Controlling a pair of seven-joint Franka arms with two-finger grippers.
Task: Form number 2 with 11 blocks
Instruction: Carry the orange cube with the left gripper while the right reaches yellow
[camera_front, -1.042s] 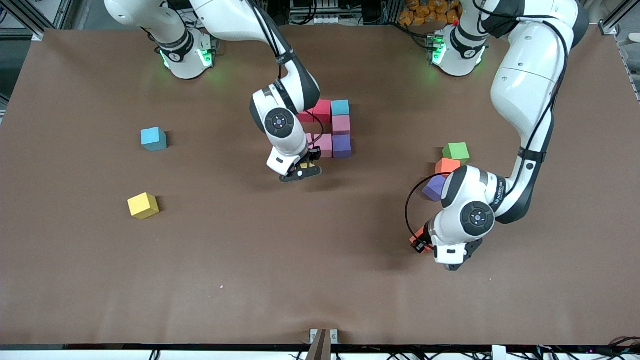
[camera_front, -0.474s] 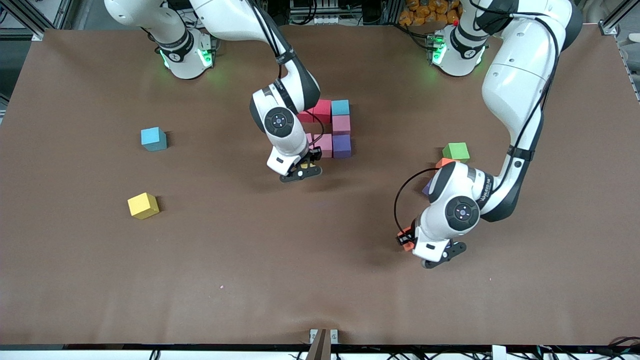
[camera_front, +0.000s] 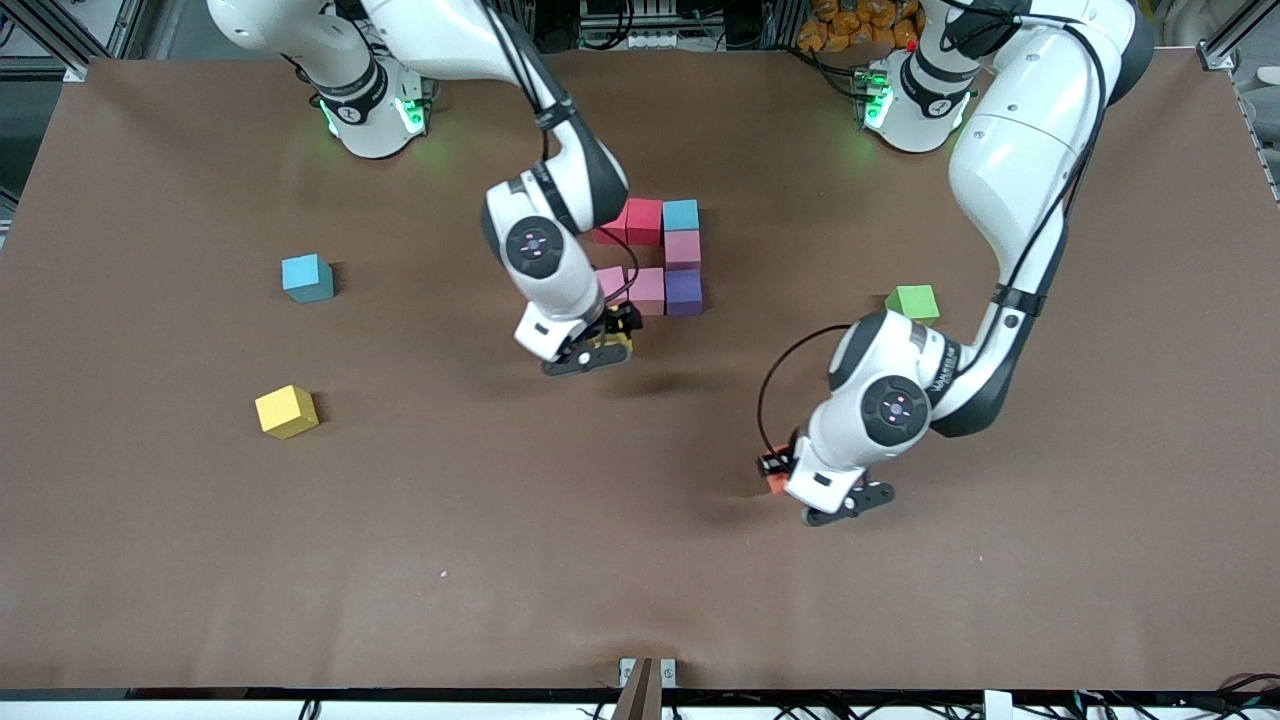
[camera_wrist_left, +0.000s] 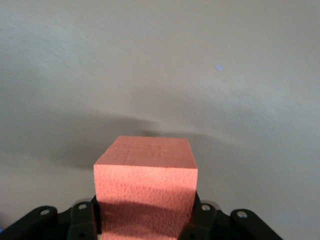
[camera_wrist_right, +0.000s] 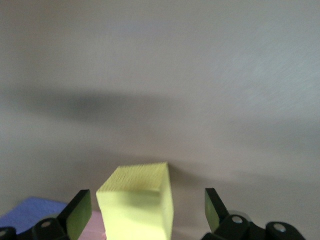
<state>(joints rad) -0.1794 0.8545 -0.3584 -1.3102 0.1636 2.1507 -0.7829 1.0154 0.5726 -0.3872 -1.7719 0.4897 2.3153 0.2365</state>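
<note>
On the brown surface (camera_front: 150, 560), toward the right arm's end, a light blue cube (camera_front: 307, 277) and a yellow cube (camera_front: 286, 411) lie well apart from everything else. In the middle, the right pincer (camera_front: 598, 345) stands with its jaws spread wide either side of a second yellow cube (camera_wrist_right: 136, 201), touching neither face; that cube sits just beside the started number 2 (camera_front: 655, 257), at its edge nearer the front camera. The digit so far shows red, light blue, pink and purple cubes in touching rows. Next comes the left pincer (camera_front: 800, 485), over bare surface and closed on an orange cube (camera_wrist_left: 145, 187). A green cube (camera_front: 912, 301) lies toward the left arm's end.

Risks, as I judge them: the right pincer, lifting away, could clip the freed yellow cube and skew it against the pink one, since its fingers stand close. The orange cube could also bump the row on arrival. No writing can be read anywhere.
</note>
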